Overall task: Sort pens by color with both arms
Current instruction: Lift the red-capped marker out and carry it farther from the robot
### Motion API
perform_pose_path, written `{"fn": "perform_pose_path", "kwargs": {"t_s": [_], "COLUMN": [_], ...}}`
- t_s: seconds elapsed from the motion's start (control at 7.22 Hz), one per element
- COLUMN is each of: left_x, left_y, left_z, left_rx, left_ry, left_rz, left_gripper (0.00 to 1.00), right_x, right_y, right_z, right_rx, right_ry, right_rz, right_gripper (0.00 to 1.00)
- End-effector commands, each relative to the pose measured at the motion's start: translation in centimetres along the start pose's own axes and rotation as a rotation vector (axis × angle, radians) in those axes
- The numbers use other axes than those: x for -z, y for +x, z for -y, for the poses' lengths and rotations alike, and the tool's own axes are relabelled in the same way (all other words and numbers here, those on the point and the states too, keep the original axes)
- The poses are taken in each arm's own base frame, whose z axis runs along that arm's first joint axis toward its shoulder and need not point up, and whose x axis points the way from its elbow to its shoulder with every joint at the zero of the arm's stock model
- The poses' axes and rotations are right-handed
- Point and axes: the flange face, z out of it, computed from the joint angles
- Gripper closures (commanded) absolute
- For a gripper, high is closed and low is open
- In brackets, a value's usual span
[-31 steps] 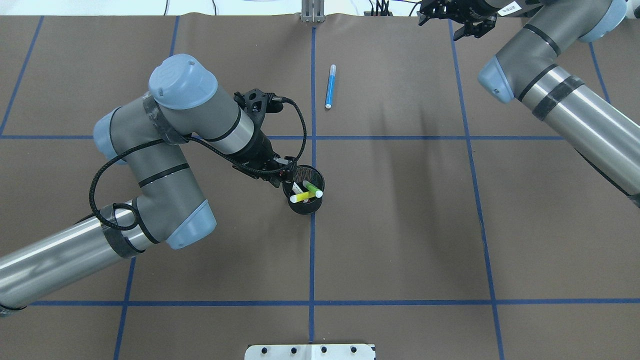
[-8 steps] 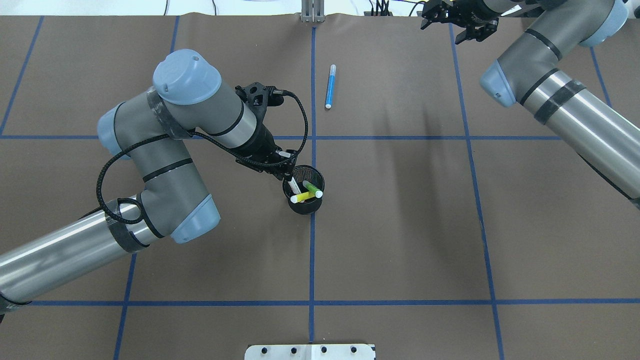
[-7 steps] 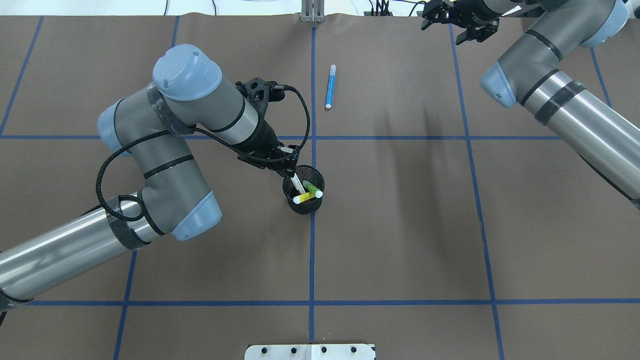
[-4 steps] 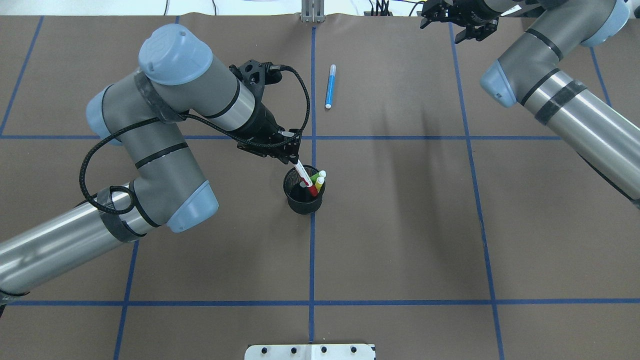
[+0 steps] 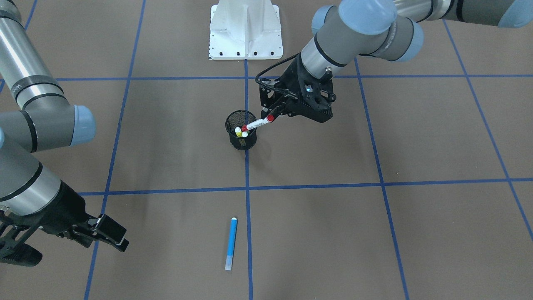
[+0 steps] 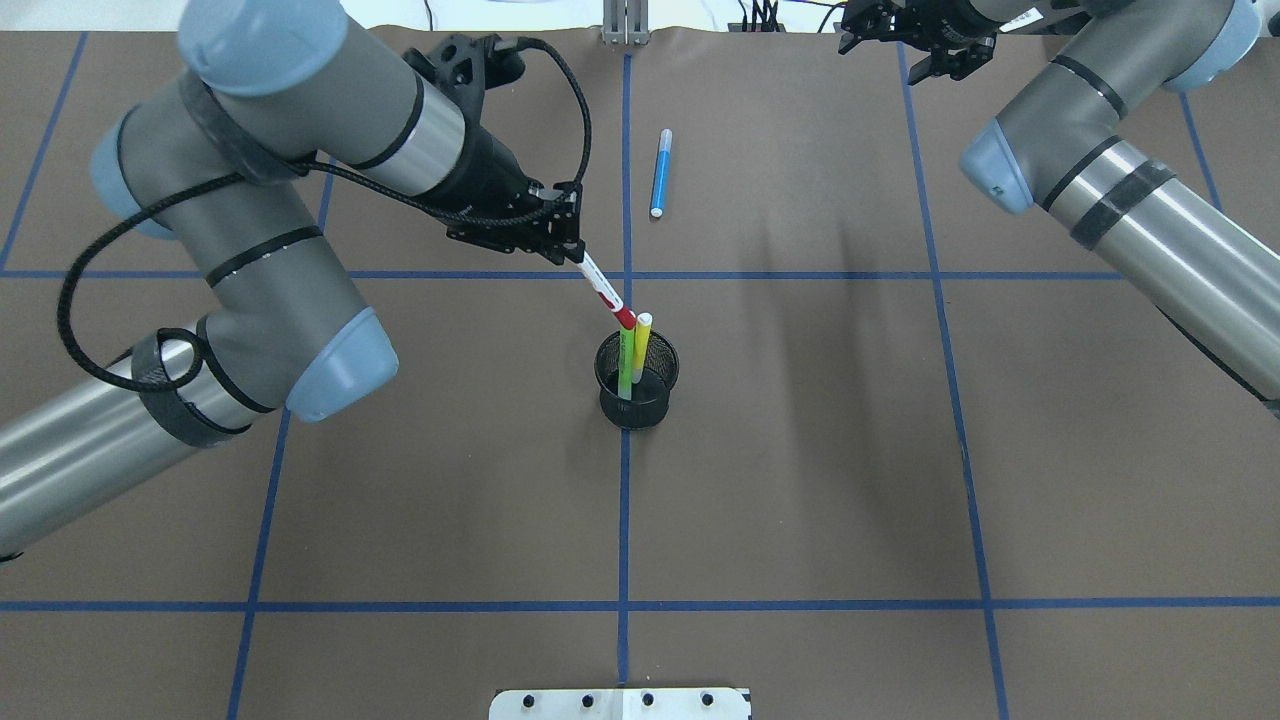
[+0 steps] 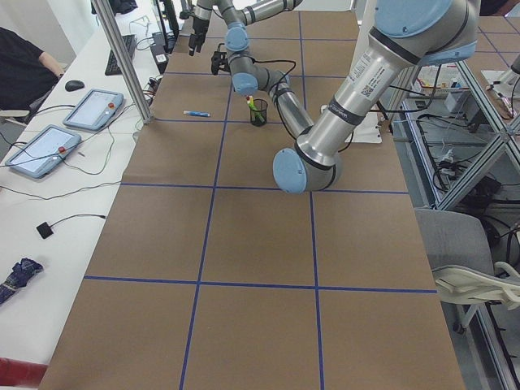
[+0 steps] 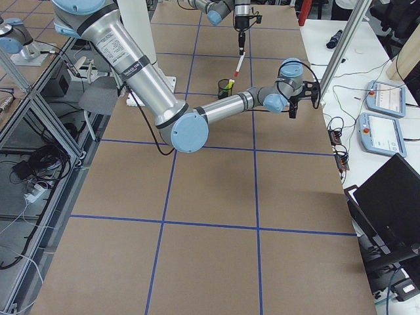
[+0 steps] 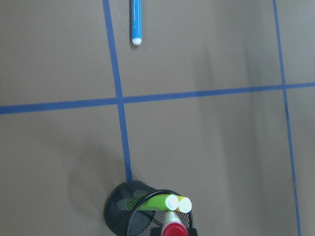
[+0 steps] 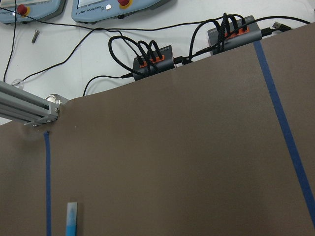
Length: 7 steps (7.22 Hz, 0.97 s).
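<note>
My left gripper (image 6: 572, 248) (image 5: 272, 113) is shut on the upper end of the white-barrelled pen with red ends (image 6: 603, 290) (image 5: 258, 123). The pen slants down, its lower red end just above the mouth of the black mesh cup (image 6: 640, 410) (image 5: 241, 143). A green pen (image 6: 625, 370) (image 9: 156, 202) and a yellow pen (image 6: 642, 340) (image 9: 184, 204) stand in the cup. A blue pen (image 6: 660, 175) (image 5: 231, 241) lies flat on the mat beyond the cup. My right gripper (image 6: 900, 45) (image 5: 70, 248) hovers open and holds nothing at the far right edge.
Blue tape lines (image 6: 625, 520) divide the brown mat into squares. The white pedestal base (image 5: 245, 33) stands at the robot's side. Cable hubs (image 10: 152, 59) and an aluminium rail (image 10: 29, 110) lie just past the far edge. Tablets (image 7: 89, 110) rest on the side bench.
My left gripper has risen, drawing the red-ended pen up out of the cup. The green and yellow pens still stand inside it. The right arm barely moved.
</note>
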Motion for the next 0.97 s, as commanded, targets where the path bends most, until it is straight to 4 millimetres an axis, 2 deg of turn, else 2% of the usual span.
{"fn": "perform_pose_path", "kwargs": {"t_s": [0.0, 0.14, 0.42, 0.55, 0.69, 0.83], "left_x": [5.2, 6.0, 7.0, 7.0, 5.1, 0.0], "left_y": [-0.2, -0.1, 0.5, 0.0, -0.2, 1.0], "left_z": [2.4, 2.9, 4.8, 5.5, 5.4, 2.9], "left_rx": [-0.009, -0.009, -0.012, -0.015, -0.024, -0.046], "left_ry": [0.090, 0.138, 0.385, 0.470, 0.583, 0.749], "left_rz": [-0.017, -0.009, 0.057, 0.082, 0.117, 0.174], "left_gripper": [1.00, 1.00, 1.00, 1.00, 1.00, 1.00], "right_x": [0.1, 0.4, 0.9, 1.2, 1.3, 1.3], "right_y": [-0.3, -0.4, 0.2, 0.0, -0.1, -0.2], "right_z": [-0.1, -0.3, -0.9, -1.0, -1.0, -1.0], "right_rx": [0.003, 0.005, 0.010, 0.013, 0.014, 0.015], "right_ry": [-0.001, 0.001, 0.002, 0.003, 0.004, 0.004], "right_rz": [0.006, 0.010, 0.016, 0.021, 0.022, 0.024], "right_gripper": [0.00, 0.00, 0.00, 0.00, 0.00, 0.00]}}
